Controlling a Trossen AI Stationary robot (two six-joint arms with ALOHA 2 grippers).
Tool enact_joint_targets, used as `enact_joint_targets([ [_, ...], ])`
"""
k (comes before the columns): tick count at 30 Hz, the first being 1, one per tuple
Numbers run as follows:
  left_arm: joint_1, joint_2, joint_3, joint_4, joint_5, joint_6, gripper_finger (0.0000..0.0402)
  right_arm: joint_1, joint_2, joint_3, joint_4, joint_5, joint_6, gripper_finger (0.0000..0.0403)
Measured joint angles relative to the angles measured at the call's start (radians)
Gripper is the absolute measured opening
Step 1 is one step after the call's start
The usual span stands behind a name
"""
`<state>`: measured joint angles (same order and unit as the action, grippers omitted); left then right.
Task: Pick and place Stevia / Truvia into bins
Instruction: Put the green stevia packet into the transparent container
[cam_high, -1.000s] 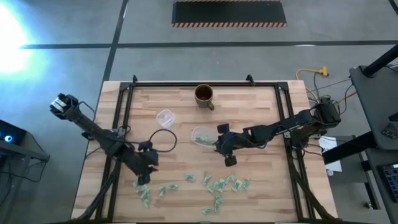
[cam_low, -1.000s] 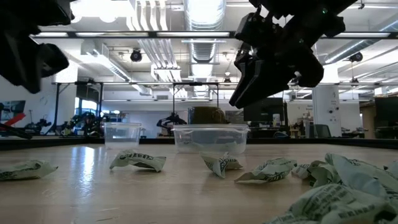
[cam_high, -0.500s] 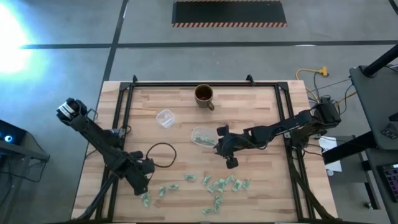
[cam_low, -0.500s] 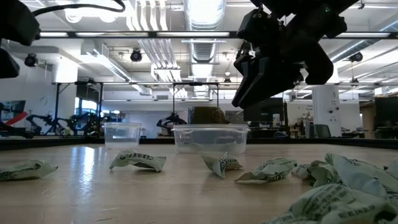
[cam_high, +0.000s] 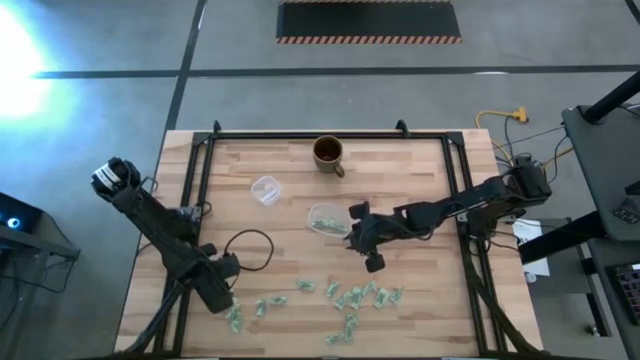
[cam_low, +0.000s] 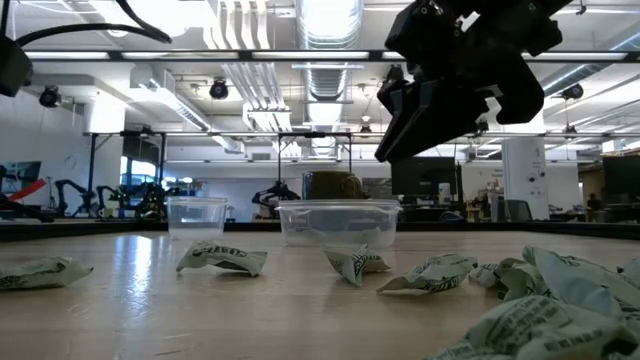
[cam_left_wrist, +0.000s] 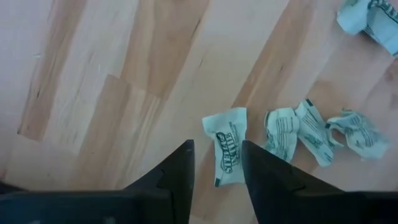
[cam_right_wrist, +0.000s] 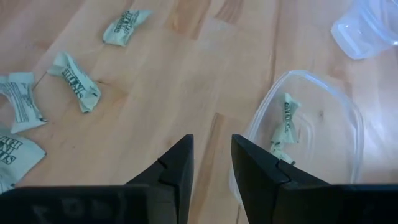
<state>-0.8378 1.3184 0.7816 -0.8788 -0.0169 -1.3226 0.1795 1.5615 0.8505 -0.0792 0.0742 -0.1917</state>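
Pointing lengthwise between left jaws: sachet (cam_left_wrist: 228, 147)

No word can be read for certain. The sachets (cam_left_wrist: 227, 152) carry dark printing: in the left wrist view the nearest one shows a looping script logo running along its length (letters too blurred to spell out), and its neighbours show lines of fine print. In the low view a sachet's lettering is just as illegible.
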Motion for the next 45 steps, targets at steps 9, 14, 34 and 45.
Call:
enact_joint_targets([
  [9, 0.0, 0.036, -0.001, 0.009, -0.001, -0.009, 0.0197, 0.004, -0.026, 0.0, -0.047, 0.0, 0.015, 0.0101],
  [14, 0.0, 0.089, -0.001, 0.045, 0.018, -0.005, 0.0203, 0.034, -0.073, -0.002, -0.073, 0.0, 0.018, 0.0092],
  [34, -0.001, 0.165, -0.003, 0.097, 0.059, 0.019, 0.0203, 0.178, -0.319, -0.07, -0.102, 0.133, 0.066, 0.0079],
  [45, 0.0, 0.214, -0.001, 0.113, 0.078, 0.072, 0.018, 0.194, -0.33, -0.071, -0.105, 0.138, 0.064, 0.0068],
])
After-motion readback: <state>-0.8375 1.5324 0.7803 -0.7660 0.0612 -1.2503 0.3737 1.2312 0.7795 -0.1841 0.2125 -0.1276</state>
